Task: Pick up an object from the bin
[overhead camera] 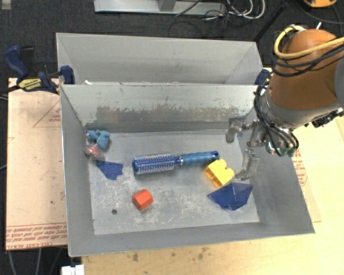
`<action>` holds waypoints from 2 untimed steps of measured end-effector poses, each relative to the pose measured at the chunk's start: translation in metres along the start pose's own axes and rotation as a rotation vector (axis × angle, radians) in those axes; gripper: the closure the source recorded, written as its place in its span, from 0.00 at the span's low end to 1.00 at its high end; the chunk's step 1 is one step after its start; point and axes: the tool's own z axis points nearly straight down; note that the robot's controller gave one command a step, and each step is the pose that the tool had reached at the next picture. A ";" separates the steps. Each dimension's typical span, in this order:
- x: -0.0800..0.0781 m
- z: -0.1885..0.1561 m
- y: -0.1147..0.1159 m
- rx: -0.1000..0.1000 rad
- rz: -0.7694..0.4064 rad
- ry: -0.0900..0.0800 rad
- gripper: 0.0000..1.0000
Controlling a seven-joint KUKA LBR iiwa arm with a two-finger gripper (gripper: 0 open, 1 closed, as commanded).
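My gripper [239,154] hangs low at the right side of the bin and is open, its fingers spread wide with nothing between them. One fingertip [244,175] stands just right of a yellow block [218,172] and just above a dark blue crumpled piece [232,197]. The other fingertip [231,134] is up near the back wall. A blue hairbrush [172,162] lies left of the yellow block, with its handle end pointing toward the gripper.
An orange cube [142,199] lies at the front middle of the bin. A small dark blue scrap [110,169] and a light blue and pink toy [96,141] sit near the left wall. The arm with its orange cover reaches in over the right rim.
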 end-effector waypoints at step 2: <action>0.036 0.144 -0.034 0.001 -0.035 -0.010 0.00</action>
